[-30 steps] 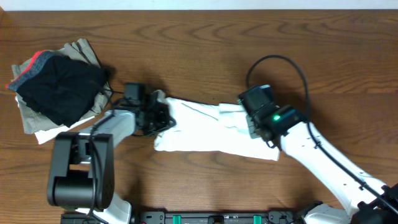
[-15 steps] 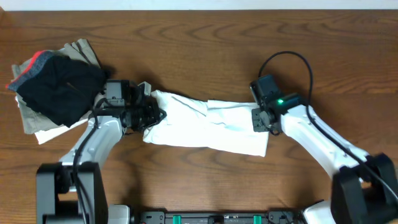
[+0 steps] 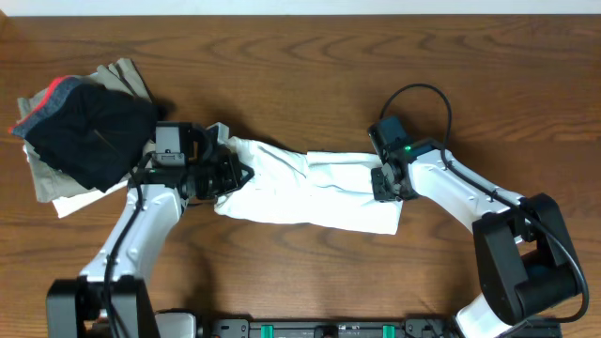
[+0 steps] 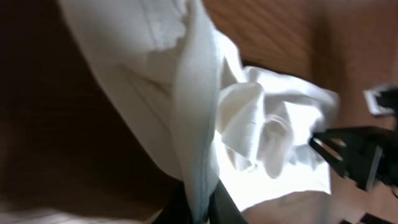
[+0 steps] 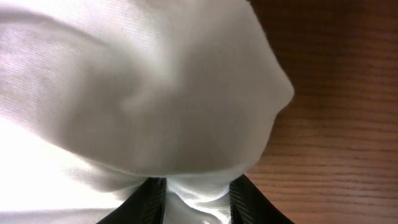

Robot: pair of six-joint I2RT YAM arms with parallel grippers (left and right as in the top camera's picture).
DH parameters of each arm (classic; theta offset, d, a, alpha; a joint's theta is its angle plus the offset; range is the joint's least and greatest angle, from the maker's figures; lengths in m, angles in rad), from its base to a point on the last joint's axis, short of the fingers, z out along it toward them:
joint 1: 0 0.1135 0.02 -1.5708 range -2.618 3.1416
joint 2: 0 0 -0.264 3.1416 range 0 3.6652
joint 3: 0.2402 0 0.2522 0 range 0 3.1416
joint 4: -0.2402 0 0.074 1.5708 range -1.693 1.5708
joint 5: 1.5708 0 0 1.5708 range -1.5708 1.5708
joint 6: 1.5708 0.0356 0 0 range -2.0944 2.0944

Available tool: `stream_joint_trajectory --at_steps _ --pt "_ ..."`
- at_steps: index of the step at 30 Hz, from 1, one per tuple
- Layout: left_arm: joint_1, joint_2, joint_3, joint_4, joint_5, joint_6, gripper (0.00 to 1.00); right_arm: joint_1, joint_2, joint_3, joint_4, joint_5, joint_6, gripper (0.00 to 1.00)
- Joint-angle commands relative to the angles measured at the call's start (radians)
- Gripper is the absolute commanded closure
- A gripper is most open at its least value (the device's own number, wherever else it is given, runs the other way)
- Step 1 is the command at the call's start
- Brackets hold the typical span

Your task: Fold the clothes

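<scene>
White, thin and wrinkled, the clothes (image 3: 310, 192) lie as one long band strung between my two grippers, so the long axis runs from one gripper to the other across the worktop (image 3: 300, 75). My left gripper (image 3: 230, 176) is clamped on the bunched left end, and the rest of the garment lies to its right. My right gripper (image 3: 387, 180) is part open at the opposite end, its fingers apart on the cloth. Neither arm is nearer, since each is at one end. The band tilts slightly, its right end a shade closer to my base. I judge the next fold means carrying one end along that axis toward the other gripper. A heap of dark garments (image 3: 89, 131) sits outward of my left gripper.
</scene>
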Motion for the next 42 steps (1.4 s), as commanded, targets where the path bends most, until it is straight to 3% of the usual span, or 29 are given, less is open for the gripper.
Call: stream_joint_trajectory --at_steps 1,10,24,42 --pt "-0.048 -0.064 -0.003 0.000 0.047 0.005 0.94 -0.006 0.033 -0.005 0.006 -0.045 -0.001 0.67" --pt "-0.202 -0.163 -0.003 0.037 0.043 -0.040 0.94 0.014 0.033 -0.005 0.007 -0.048 0.000 0.67" --pt "-0.329 -0.189 0.000 0.251 0.031 -0.186 0.94 0.114 0.033 -0.005 0.006 -0.050 0.041 0.67" --pt "-0.435 -0.183 -0.001 0.221 -0.084 -0.182 0.93 0.185 0.014 -0.002 0.024 -0.066 0.064 0.65"
